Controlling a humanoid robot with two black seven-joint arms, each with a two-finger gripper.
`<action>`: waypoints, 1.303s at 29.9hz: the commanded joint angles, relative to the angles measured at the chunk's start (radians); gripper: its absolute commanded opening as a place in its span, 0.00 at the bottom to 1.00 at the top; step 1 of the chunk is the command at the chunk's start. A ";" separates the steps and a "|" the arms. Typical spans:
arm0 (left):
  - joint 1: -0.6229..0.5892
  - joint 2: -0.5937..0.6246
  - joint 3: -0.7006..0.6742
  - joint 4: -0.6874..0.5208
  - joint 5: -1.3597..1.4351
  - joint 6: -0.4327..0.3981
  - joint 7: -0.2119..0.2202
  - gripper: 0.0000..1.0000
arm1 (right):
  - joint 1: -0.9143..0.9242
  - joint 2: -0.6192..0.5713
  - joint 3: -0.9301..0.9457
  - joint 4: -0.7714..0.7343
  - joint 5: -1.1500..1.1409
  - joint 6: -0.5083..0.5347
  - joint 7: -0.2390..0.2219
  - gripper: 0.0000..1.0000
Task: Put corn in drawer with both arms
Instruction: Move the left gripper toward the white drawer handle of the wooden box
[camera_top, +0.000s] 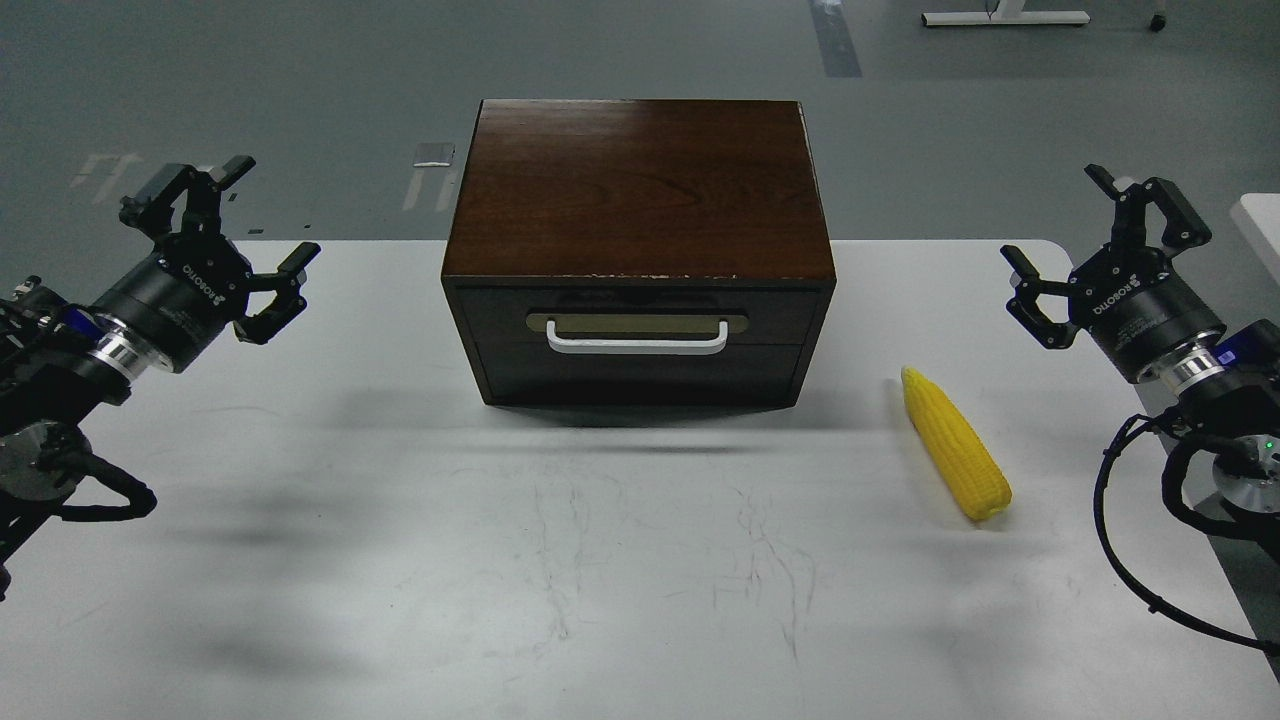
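Observation:
The yellow corn (955, 443) lies on the white table (600, 560), to the right of the dark brown box (638, 190), its pale tip pointing toward the box. The drawer (638, 345) is shut flush in the box front, with a white bar handle (637, 340). My left gripper (270, 215) hovers open at the far left, well clear of the box. My right gripper (1060, 215) hovers open at the far right, above and behind the corn, with nothing between its fingers.
The box stands at the table's back middle. A black cable (1130, 560) loops from the right arm over the table's right edge. Grey floor lies beyond the table, with a white stand base (1005, 17) far back.

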 joint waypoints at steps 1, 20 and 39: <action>0.000 -0.011 -0.007 0.006 -0.001 0.000 -0.002 0.99 | -0.003 -0.005 -0.001 0.000 0.002 0.000 0.000 1.00; -0.259 0.131 0.024 -0.107 0.257 0.000 -0.005 0.99 | 0.002 -0.007 0.007 -0.040 0.000 0.000 0.002 1.00; -0.823 -0.017 0.275 -0.517 1.504 0.000 -0.015 0.99 | 0.002 -0.019 0.032 -0.042 0.002 0.000 0.005 1.00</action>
